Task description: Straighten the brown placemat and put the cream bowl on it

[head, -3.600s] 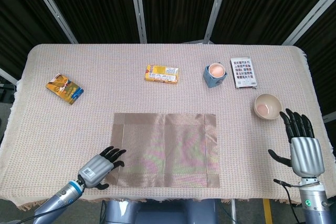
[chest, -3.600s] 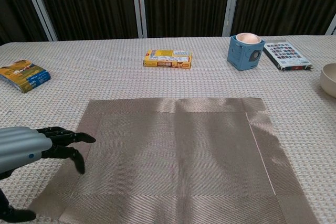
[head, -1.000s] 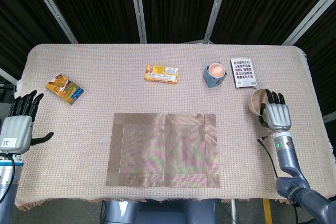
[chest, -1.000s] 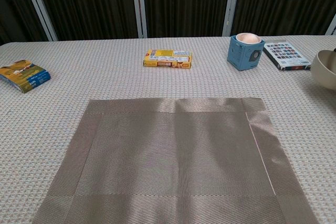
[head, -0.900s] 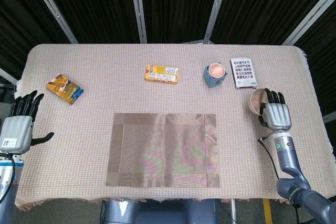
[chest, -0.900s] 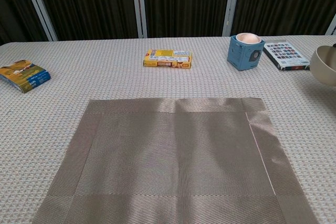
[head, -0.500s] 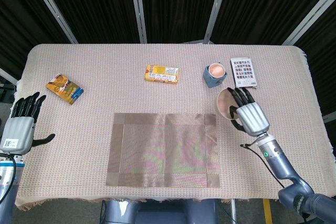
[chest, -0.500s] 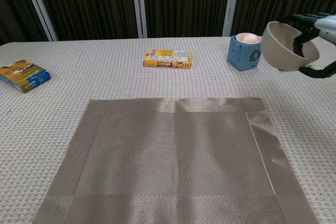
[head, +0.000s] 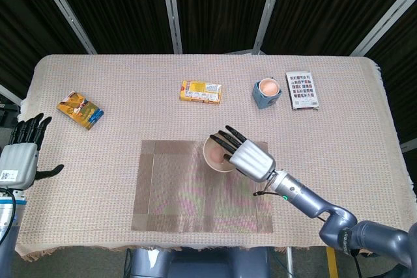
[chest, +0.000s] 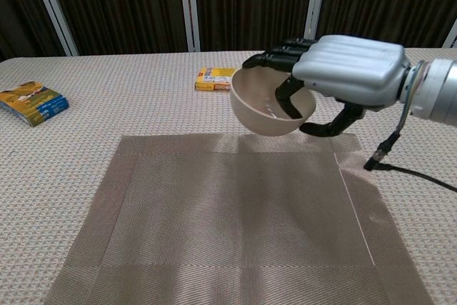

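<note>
The brown placemat lies flat and square to the table's front edge. My right hand grips the cream bowl by its rim and holds it in the air above the mat's far right part, tilted slightly. My left hand hovers open at the table's left edge, far from the mat; the chest view does not show it.
A yellow box lies behind the mat. A blue cup and a patterned card pack sit at the back right. A colourful packet lies at the left. The cloth-covered table fills both views.
My right hand lifted the bowl from the table's right side and carried it leftward over the mat. My left hand drew back earlier from the mat's corner to the left edge.
</note>
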